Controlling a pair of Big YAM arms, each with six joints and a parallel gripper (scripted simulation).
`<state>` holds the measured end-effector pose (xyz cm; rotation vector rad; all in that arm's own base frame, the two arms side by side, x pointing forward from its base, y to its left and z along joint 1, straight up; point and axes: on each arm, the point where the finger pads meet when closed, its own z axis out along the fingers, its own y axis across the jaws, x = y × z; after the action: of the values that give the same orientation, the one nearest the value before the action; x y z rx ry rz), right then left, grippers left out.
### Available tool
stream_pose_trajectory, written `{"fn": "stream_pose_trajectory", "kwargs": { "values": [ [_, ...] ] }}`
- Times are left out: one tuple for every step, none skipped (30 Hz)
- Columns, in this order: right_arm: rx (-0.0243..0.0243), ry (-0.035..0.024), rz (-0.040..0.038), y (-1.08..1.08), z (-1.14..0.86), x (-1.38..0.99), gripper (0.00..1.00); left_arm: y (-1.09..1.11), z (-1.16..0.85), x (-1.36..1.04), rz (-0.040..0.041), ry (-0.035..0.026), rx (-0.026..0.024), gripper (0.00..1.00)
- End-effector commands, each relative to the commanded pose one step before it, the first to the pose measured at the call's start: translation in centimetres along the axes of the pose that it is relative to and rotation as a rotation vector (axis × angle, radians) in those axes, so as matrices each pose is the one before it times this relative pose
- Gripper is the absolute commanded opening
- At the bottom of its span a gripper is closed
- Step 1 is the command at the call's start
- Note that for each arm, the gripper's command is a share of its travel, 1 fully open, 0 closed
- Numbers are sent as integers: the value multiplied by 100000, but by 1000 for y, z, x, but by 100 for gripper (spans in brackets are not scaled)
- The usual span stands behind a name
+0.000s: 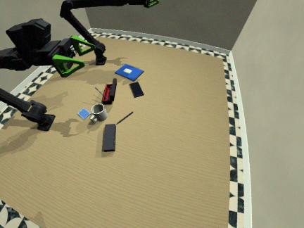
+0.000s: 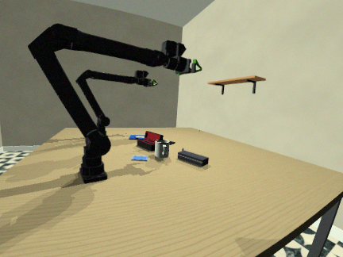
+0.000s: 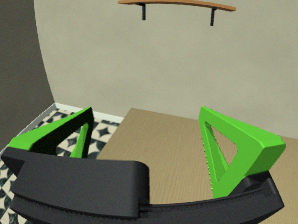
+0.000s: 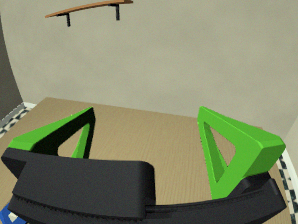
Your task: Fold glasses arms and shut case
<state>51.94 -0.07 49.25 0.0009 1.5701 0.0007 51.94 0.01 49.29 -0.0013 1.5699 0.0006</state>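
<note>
The open case (image 1: 108,102) (image 2: 145,145) stands on the table, with red lining and its lid (image 1: 115,86) (image 2: 154,137) raised. A thin dark bar (image 1: 100,91), seemingly an arm of the glasses, sticks out over its side in the top view; the rest of the glasses cannot be made out. My left gripper (image 1: 152,3) (image 2: 155,82) (image 3: 146,112) is open and empty, high up at the far end. My right gripper (image 1: 89,55) (image 2: 197,67) (image 4: 146,112) is open and empty, high above the table. Neither is near the case.
A mug (image 1: 100,113) (image 2: 161,149) and a blue cloth (image 1: 84,113) (image 2: 139,158) are beside the case. A dark closed box (image 1: 109,138) (image 2: 193,158) and a pen (image 1: 124,117) lie nearer the camera. A phone (image 1: 136,89) and blue book (image 1: 135,74) lie beyond. A shelf (image 2: 237,80) is on the wall.
</note>
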Motion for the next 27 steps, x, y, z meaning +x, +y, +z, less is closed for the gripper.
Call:
{"fn": "stream_pose_trajectory", "kwargs": {
  "values": [
    [-869, -2940, -1214, 627, -842, -2009, 96, -546, 163, -935, 792, -1973, 1111, 100],
    [-154, -32, -33, 55, 22, 21, 96, -32, 0, 142, 0, 235, 66, 100],
    [-97, 92, 3, 44, -5, 32, 96, -4, 14, 179, -1, 307, 12, 100],
    [-39, 80, 32, 23, -5, 31, 96, 70, 6, 152, 1, 257, -130, 100],
    [-47, 95, -44, 28, 0, 39, 96, 47, -6, 99, -10, 158, -87, 100],
    [0, 0, 0, 0, 0, 0, 96, 0, 0, 0, 0, 0, 0, 100],
    [0, 0, 0, 0, 0, 0, 96, 0, 0, 0, 0, 0, 0, 100],
    [1087, -1109, 725, -557, 369, -412, 96, 214, -169, -1235, -315, -1957, -402, 100],
    [-629, 1276, -604, 324, -386, 476, 96, -262, 146, 1522, 337, 2432, 510, 100],
    [-24, 86, -51, 14, -4, 34, 96, -27, 0, -373, -9, -585, 57, 100],
    [-13, 79, -51, 9, -4, 31, 96, -30, 7, 40, -5, 73, 63, 100],
    [0, 0, 5, 0, 0, 0, 96, 4, -1, 11, -4, 17, -7, 100],
    [-4, 0, 0, 1, 0, 0, 96, 12, 0, 0, 0, 0, -22, 100],
    [0, 0, 0, 0, 0, 0, 96, 7, 0, 1, 0, 2, -14, 100],
    [-1784, 8606, -1793, 531, 1766, 4264, 96, 0, 0, 0, 0, 0, 0, 100],
    [-460, 704, -1916, 96, 128, 174, 96, 0, 0, -1, 0, -2, 0, 100],
    [-664, 1363, -2215, 141, 164, 412, 96, 0, 0, 0, 0, 0, 0, 100],
    [-537, -1397, -2613, 39, 203, -1432, 96, 0, 1, 0, 0, 0, 0, 100],
    [-1048, 1462, -2814, 211, 235, 320, 96, 0, 0, 1, 0, 1, 0, 100],
    [-1350, 2199, -3086, 297, 283, 711, 96, 0, 0, -1, 0, -1, 0, 100],
    [-974, -513, -3343, 48, 160, -1031, 96, 0, 0, 0, 0, 0, 0, 100],
    [-1392, 1227, -2887, 259, 81, 257, 96, 0, 0, 0, 0, 0, 0, 100],
    [0, 0, 0, 0, 0, 0, 96, 0, 0, 0, 0, 0, 0, 100],
    [0, 0, 0, 0, 0, 0, 96, 0, 0, 0, 0, 0, 0, 100],
    [-447, 1403, -2291, -233, -94, 434, 96, 0, 0, 0, 0, 0, 0, 100],
    [-1653, 1099, -1889, 406, 191, 171, 96, 0, 0, 0, 0, 0, 0, 100],
    [-2475, 2358, -2205, 784, 542, 860, 96, 0, 0, 0, 0, 0, 0, 100]
  ]
}}
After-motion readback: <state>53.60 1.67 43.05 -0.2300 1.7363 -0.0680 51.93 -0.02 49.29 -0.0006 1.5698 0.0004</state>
